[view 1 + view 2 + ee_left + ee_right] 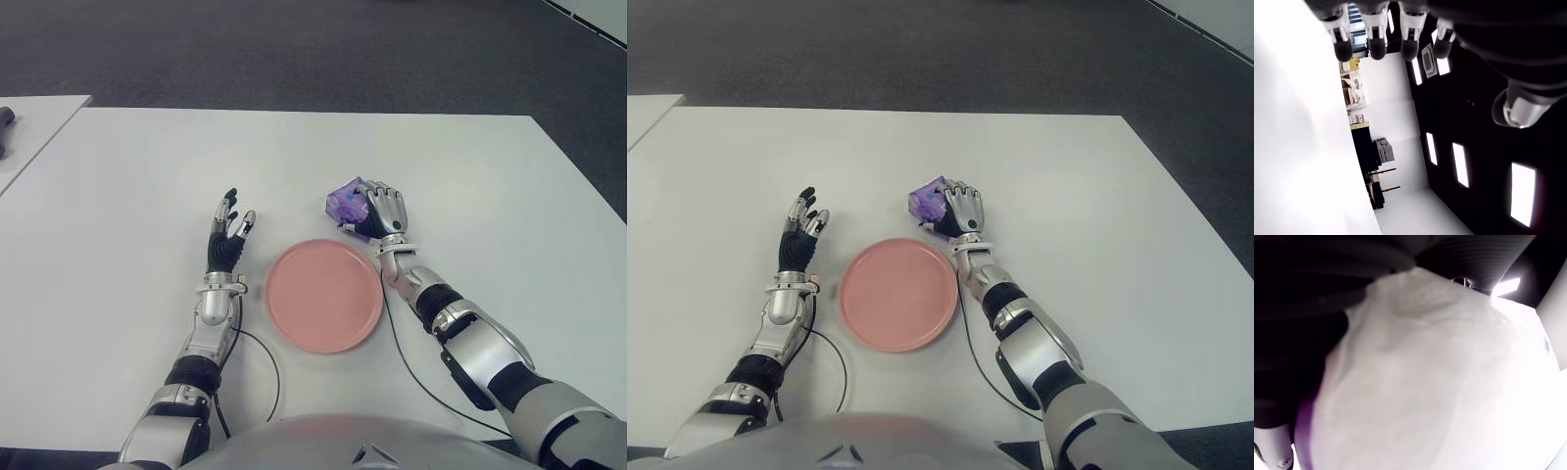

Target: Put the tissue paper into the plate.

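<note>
A purple tissue pack sits on the white table just beyond the far rim of the pink plate, a little to the right. My right hand is curled around the pack from its right side, fingers wrapped over it. In the right wrist view the pack fills the picture, pressed against the palm. The plate is bare and lies flat between my two arms. My left hand shows to the left of the plate, fingers spread and holding nothing; its fingertips stand straight in the left wrist view.
A second white table adjoins at the far left with a dark object on it. Dark carpet lies beyond the far edge. A thin black cable runs across the table near my left forearm.
</note>
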Controlling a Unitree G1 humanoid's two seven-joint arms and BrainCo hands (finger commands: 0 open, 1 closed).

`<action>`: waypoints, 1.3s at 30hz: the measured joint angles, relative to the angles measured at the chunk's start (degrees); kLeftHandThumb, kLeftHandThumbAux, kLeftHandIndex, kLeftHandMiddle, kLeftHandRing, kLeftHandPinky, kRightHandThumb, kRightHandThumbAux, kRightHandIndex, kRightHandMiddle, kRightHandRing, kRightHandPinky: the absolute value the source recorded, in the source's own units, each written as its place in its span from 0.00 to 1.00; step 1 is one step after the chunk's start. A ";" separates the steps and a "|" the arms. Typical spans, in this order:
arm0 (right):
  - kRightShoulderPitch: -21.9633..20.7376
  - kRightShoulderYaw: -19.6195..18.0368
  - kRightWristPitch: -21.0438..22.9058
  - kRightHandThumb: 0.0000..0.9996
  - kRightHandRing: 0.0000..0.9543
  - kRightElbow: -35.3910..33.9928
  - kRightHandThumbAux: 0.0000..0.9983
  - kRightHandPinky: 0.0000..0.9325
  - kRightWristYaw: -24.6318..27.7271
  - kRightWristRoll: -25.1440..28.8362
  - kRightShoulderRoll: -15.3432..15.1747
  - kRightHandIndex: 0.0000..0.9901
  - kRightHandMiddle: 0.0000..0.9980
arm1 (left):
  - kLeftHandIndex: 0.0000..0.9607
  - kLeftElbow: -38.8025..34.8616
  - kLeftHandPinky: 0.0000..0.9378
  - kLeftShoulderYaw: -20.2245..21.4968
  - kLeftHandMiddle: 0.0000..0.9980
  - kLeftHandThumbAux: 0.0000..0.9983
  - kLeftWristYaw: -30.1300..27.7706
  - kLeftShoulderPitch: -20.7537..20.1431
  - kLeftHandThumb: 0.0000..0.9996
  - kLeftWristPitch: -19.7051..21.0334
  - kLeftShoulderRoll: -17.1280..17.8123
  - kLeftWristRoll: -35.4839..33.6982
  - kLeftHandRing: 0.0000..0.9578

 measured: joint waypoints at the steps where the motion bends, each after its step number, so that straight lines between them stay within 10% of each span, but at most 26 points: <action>1: 0.06 -0.03 0.00 0.86 0.89 -0.09 0.68 0.91 0.00 0.00 -0.03 0.40 0.54 | 0.00 0.00 0.00 0.00 0.00 0.40 0.00 -0.01 0.00 -0.01 0.00 0.01 0.00; 21: 3.20 -2.30 -1.75 0.86 0.90 -7.27 0.68 0.91 0.35 0.56 -2.51 0.40 0.53 | 0.00 -0.44 0.00 -0.20 0.00 0.41 0.00 0.01 0.00 -0.01 -0.09 -0.04 0.00; 39: 11.90 -11.25 -4.00 0.86 0.89 -39.78 0.68 0.88 4.31 2.47 -6.66 0.40 0.53 | 0.00 -1.05 0.00 -0.30 0.00 0.41 0.01 -0.06 0.00 0.79 -0.17 0.23 0.00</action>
